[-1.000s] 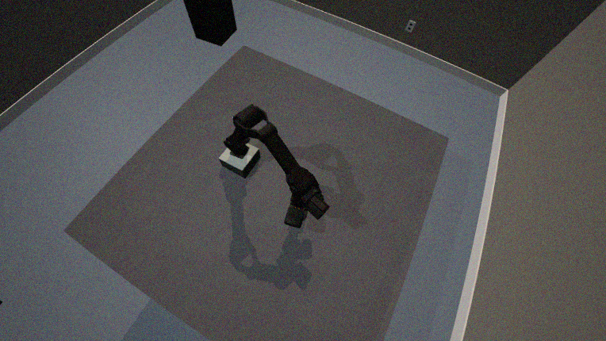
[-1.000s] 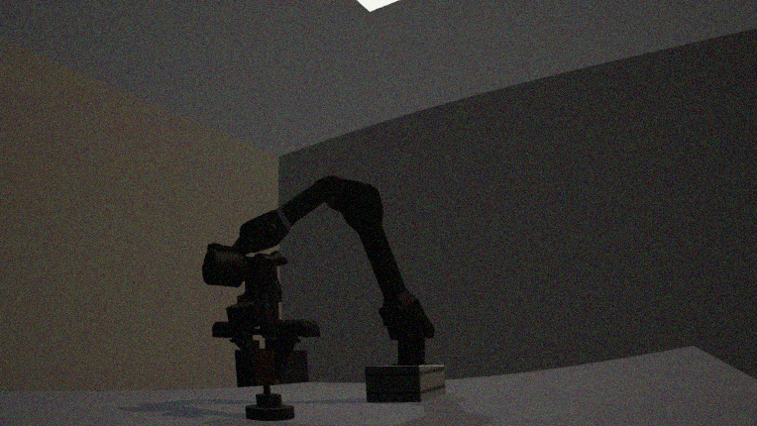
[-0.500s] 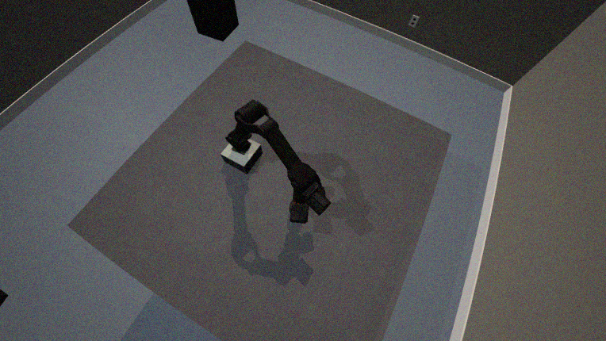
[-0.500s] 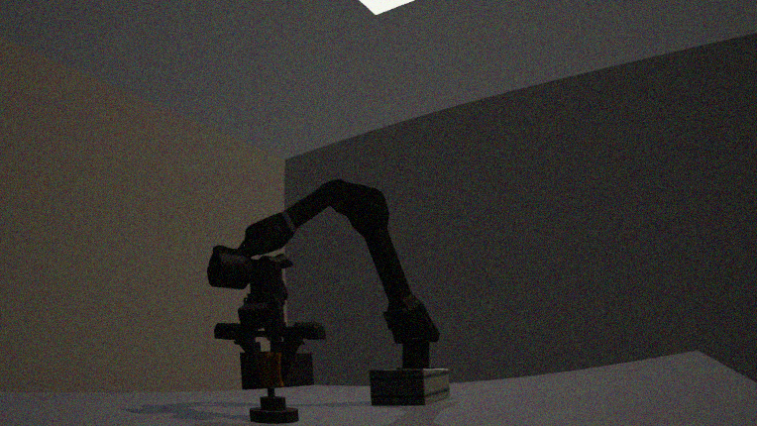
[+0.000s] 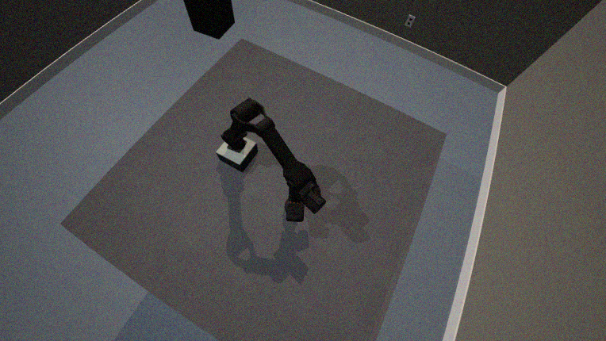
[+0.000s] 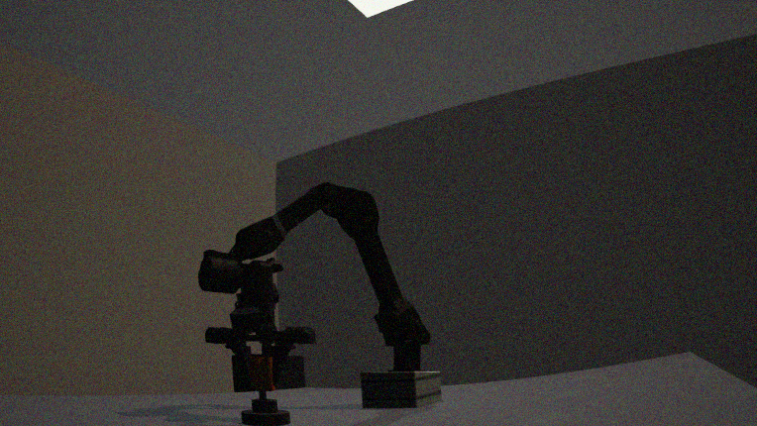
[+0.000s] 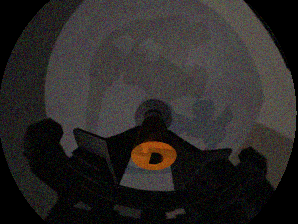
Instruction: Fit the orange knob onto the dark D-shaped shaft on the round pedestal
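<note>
The orange knob [image 6: 262, 370] [image 7: 139, 156] is gripped upright between the fingers. Its D-shaped hole shows dark in the wrist view. My gripper [image 6: 268, 374] [image 7: 153, 129] is shut on the knob and points down. The round pedestal [image 6: 266, 418] [image 7: 141, 114] stands below it, with a narrower step on top. A short length of the dark shaft [image 6: 263, 395] shows between the step and the knob's underside. The knob is above the pedestal, not down on it. Whether the shaft's tip is inside the hole is hidden. In the top view the arm hides pedestal and shaft.
The arm's box-shaped base [image 5: 237, 159] [image 6: 388, 390] stands behind the gripper, on the right in the exterior view. The arm arches from it to the pedestal. A tall black block [image 5: 212, 19] stands beyond the dark mat [image 5: 178, 220] at the top of the top view.
</note>
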